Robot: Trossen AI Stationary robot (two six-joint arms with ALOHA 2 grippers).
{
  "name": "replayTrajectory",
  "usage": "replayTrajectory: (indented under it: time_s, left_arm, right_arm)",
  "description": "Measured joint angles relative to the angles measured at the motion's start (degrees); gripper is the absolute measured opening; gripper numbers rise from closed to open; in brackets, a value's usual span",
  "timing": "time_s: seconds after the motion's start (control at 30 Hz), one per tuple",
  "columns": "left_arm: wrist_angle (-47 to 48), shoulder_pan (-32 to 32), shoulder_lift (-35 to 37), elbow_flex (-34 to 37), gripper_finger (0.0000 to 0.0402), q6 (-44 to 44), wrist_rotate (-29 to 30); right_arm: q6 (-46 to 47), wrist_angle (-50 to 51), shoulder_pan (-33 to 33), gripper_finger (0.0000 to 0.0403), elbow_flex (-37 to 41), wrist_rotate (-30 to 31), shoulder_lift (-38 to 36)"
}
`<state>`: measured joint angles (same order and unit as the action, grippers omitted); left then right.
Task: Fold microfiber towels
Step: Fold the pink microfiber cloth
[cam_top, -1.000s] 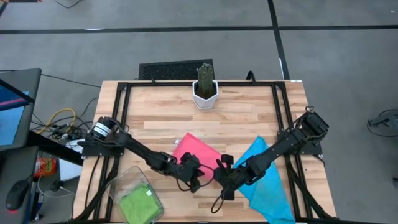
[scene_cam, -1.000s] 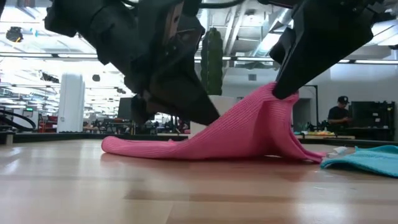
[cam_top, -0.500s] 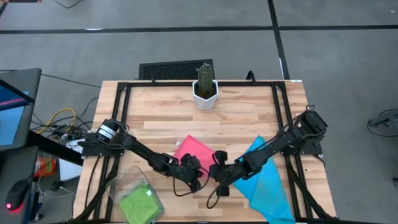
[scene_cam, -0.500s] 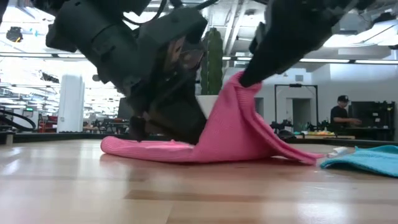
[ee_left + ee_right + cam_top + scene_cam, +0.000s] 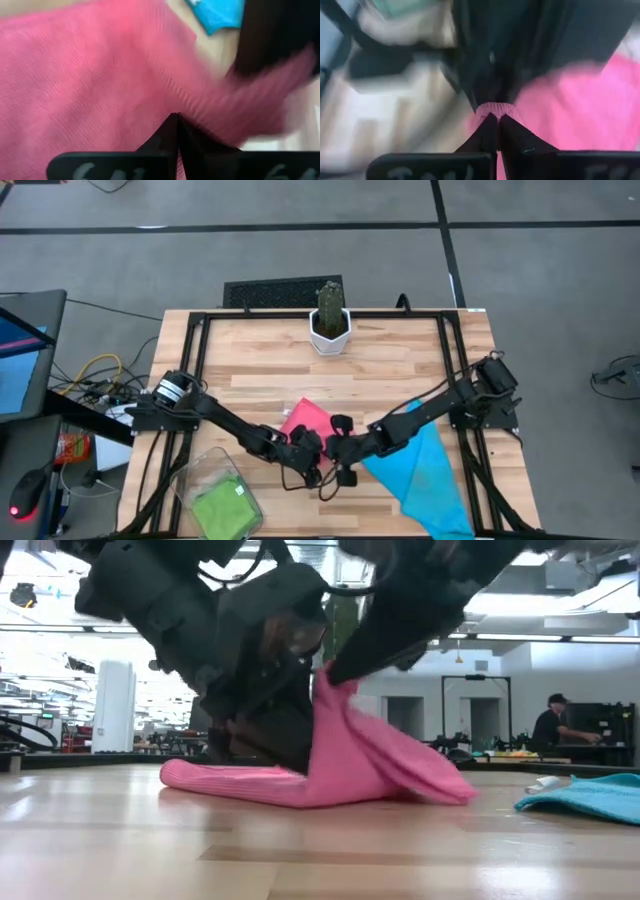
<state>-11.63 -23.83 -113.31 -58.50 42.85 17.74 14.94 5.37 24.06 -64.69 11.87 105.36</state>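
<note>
Pink towel [image 5: 350, 765] pinched in closed right jaws, lifted beside closed left jaws

The high view looks straight down from well above the wooden table [image 5: 380, 370], taking in its whole top and both arms. The low view sits at tabletop level, facing across the table into the room, very near the pink towel [image 5: 370, 765]. The left wrist view looks past the left gripper [image 5: 175, 120], pressed close against the pink towel, the blue towel [image 5: 217, 12] just beyond. The right wrist view looks past the right gripper [image 5: 496, 119], the towel's hem at its tips. All four views share the pink towel.
</note>
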Motion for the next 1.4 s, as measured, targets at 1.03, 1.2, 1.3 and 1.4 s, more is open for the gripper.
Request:
replayTrajectory:
  time_s: [1.03,1.2,1.3,1.4]
  left_arm:
    - [2.5,3.6,11.1,16.5,0.0000,2.2,6.6]
    - [-0.7,7.7,11.0,16.6,0.0000,-2.6,5.3]
    - [-3.1,10.0,11.0,16.6,0.0000,-3.7,3.8]
    - [-3.5,10.8,11.4,16.4,0.0000,-2.9,2.4]
  right_arm:
    - [8.8,-2.4,5.5,0.0032,0.2,-1.9,1.9]
    - [9.0,-2.4,8.1,0.0031,0.2,-1.8,1.9]
    - [8.8,-2.4,8.3,0.0029,0.2,-1.9,1.9]
    - [8.6,-2.4,7.2,0.0030,0.2,-1.8,1.9]
